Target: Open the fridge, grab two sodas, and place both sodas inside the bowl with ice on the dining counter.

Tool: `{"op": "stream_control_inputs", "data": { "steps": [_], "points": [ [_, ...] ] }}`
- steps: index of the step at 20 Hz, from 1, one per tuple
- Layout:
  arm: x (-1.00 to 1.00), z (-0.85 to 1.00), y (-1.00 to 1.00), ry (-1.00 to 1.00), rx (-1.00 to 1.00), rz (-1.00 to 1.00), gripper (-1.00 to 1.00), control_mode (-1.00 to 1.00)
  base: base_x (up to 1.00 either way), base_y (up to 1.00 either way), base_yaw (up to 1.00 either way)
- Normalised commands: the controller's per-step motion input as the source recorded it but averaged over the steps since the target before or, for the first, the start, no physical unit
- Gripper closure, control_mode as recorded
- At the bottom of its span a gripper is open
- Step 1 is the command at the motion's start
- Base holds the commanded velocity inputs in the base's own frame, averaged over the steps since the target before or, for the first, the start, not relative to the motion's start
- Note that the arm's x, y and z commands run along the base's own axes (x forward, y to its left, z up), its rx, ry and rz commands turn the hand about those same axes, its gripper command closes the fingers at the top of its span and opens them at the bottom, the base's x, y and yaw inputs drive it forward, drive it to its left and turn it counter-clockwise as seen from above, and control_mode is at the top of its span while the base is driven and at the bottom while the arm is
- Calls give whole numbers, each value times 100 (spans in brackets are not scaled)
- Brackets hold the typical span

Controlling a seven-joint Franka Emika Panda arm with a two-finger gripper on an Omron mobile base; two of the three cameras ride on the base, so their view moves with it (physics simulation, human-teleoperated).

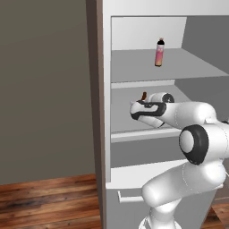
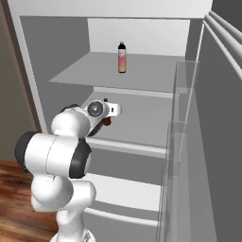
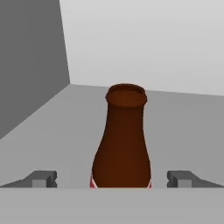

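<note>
The fridge (image 1: 106,89) stands open, showing grey inner shelves. The pink soda (image 1: 159,53) (image 2: 122,57) with a black cap stands upright on the upper shelf. On the middle shelf stands the dark brown cola bottle (image 3: 122,140), whose top (image 1: 144,95) shows just behind my hand. My gripper (image 3: 113,178) (image 2: 108,114) reaches into the middle shelf, open. Its fingertips (image 3: 43,178) stand well apart on either side of the cola's lower body, with a gap on each side. The bowl and the dining counter are out of view.
The open fridge door (image 2: 222,142) with clear door shelves (image 2: 182,118) stands close on the right. A lower drawer with a bar handle (image 1: 127,197) sits under the shelves. A taupe wall (image 1: 44,89) and wood floor (image 1: 44,201) lie left of the fridge.
</note>
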Motion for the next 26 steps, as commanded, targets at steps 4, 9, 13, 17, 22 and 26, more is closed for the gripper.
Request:
{"op": "stream_control_inputs", "data": {
  "steps": [4,9,13,17,22,26],
  "points": [
    [8,-2,0,0,0,0,-100,-100,0,0,0],
    [9,-5,0,0,0,0,100,-100,0,0,0],
    [6,-1,0,0,0,0,100,-100,0,0,0],
    [0,0,0,0,0,0,100,-100,0,0,0],
    [0,0,0,0,0,0,100,-100,0,0,0],
    [0,0,-1,0,0,0,100,-100,0,0,0]
  ]
}}
